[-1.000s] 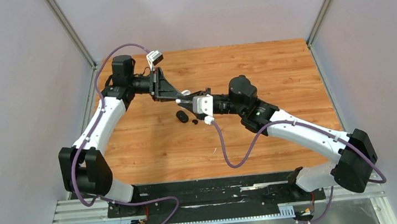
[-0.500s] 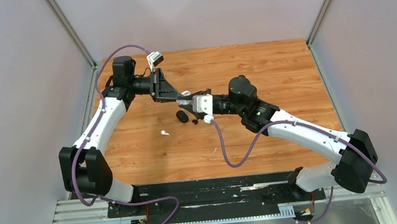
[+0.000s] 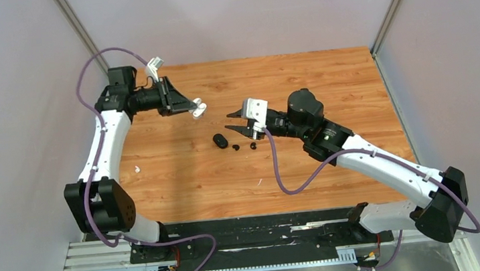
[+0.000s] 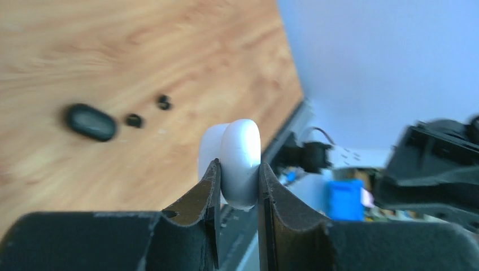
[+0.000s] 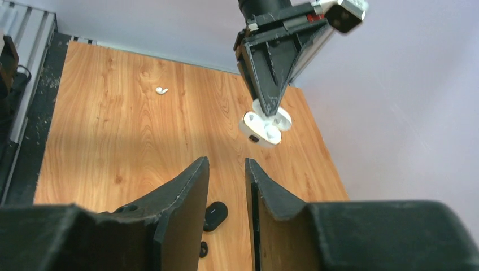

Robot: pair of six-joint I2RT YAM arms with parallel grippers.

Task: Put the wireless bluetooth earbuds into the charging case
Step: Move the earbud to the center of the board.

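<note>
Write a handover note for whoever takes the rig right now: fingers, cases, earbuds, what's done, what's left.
Left gripper: fingers shut on the open white plastic charging case, held up off the wooden table.
Right gripper: open and empty, near the black oval case lying on the table.
Two black rounded earbuds lie loose beside the black case.
One white stemmed earbud lies loose near the table's left edge.
Done: possibly one white earbud seated in the white case; I cannot tell.
Left: the loose white earbud and both black ones.
</note>
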